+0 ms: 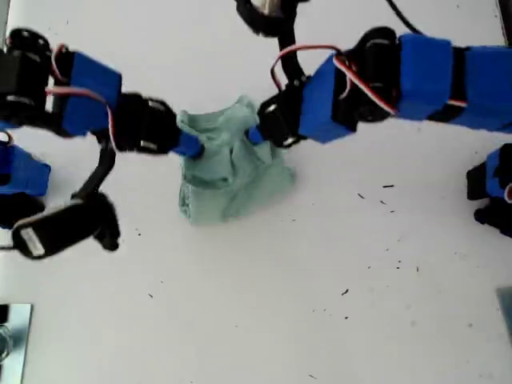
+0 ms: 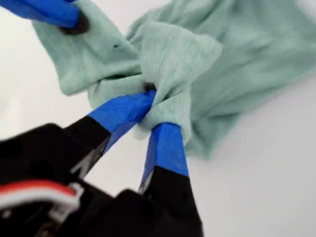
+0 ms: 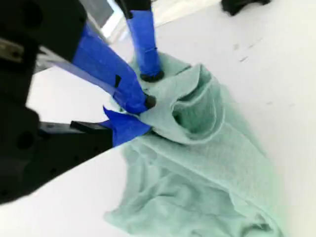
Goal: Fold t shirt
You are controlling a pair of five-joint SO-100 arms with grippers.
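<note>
Exterior view, left to right. My second gripper (image 1: 190,146) comes in on the exterior view's left of the t shirt (image 1: 228,180), jaws nearly closed and pinching a fold of cloth at the shirt's upper edge; the second wrist view confirms cloth between the blue tips (image 3: 140,116). The t shirt sits bunched and partly lifted on the white desk (image 1: 320,304), roughly mid-frame, not flat. My first gripper (image 1: 254,136) enters from the exterior view's right of the shirt, jaws narrowed onto a gathered wad of fabric (image 2: 153,106), just beside the other pinch.

Step, judged: mid-fold or re-gather, both pinches close together, shirt crumpled, fold far from neat. The next move likely calls for drawing the two pinches apart to spread the cloth, then laying it down toward the near side of the shirt.

Room: bare desk below and to the exterior view's right of the shirt. A black camera-like unit (image 1: 64,228) lies on the exterior view's left of the shirt, so less space there. Tips nearly touch, collision risk.
</note>
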